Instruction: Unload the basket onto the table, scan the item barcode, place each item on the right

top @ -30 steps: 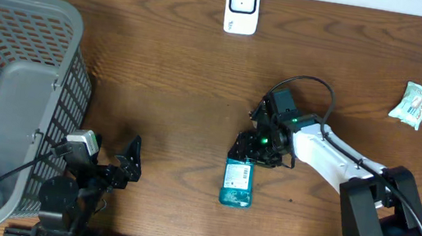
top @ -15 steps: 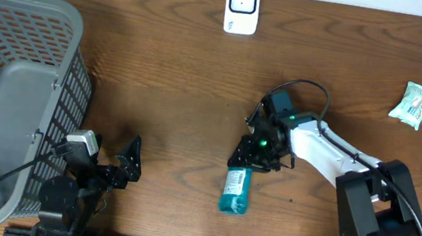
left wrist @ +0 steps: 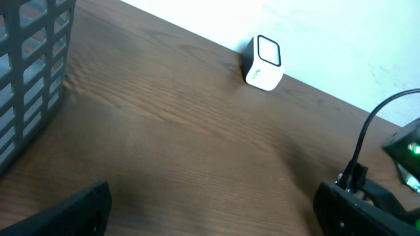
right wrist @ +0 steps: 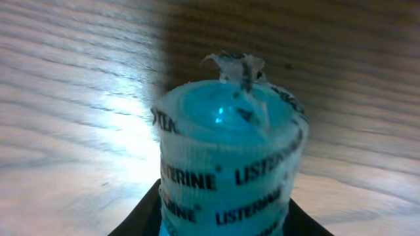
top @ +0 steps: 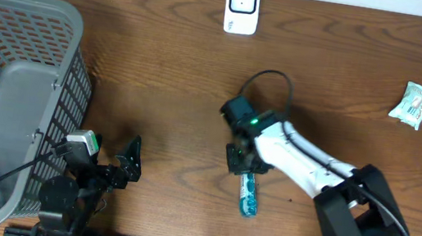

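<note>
I am working the pick-up step: my right gripper (top: 243, 165) is closing narrow on the mouthwash bottle (top: 248, 196), and in the wrist view the bottle (right wrist: 226, 151) is filling the frame between the two dark fingers, its torn shrink-wrapped cap pointing toward the camera. From overhead the bottle is sticking out of the gripper at a slant toward the near edge of the surface (top: 157, 86); I cannot tell whether its far end is touching the wood or hanging just clear of it. I am judging this a hold, though not a proven lift.

The scanner (top: 242, 7) is standing well beyond the gripper, at the far edge and slightly to its left. I am not seeing any barcode, only the brand lettering round the neck.

So next I am planning to raise the bottle clear, carry it forward to the scanner, and roll the wrist until the code is facing its window. My left gripper (top: 129, 164) is sitting spread wide, well off to the side, empty.
</note>
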`<control>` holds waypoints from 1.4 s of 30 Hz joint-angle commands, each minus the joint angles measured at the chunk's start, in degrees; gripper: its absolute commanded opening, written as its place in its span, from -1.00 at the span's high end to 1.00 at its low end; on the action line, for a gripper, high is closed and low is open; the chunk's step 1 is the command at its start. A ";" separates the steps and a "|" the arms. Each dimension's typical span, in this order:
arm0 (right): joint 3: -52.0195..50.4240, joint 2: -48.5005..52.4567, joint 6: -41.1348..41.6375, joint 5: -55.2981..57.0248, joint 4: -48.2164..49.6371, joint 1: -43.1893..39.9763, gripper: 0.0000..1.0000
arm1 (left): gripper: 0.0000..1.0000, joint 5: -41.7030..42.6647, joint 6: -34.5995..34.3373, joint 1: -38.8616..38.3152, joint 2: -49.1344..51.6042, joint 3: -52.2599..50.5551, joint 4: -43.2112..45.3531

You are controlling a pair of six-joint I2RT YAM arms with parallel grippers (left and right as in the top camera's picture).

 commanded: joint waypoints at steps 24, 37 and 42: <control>11.91 8.50 -37.00 -40.24 -12.13 -6.32 0.98 | -0.96 0.70 -0.74 -0.24 -0.15 0.09 -0.07; 13.70 7.54 -52.13 -60.39 -23.12 -9.16 0.98 | -0.96 0.72 -0.74 -0.24 -0.15 0.09 -0.07; 14.80 6.01 -56.26 -63.43 -29.94 -9.64 0.98 | -0.96 0.70 -0.74 -0.24 -0.15 0.09 -0.07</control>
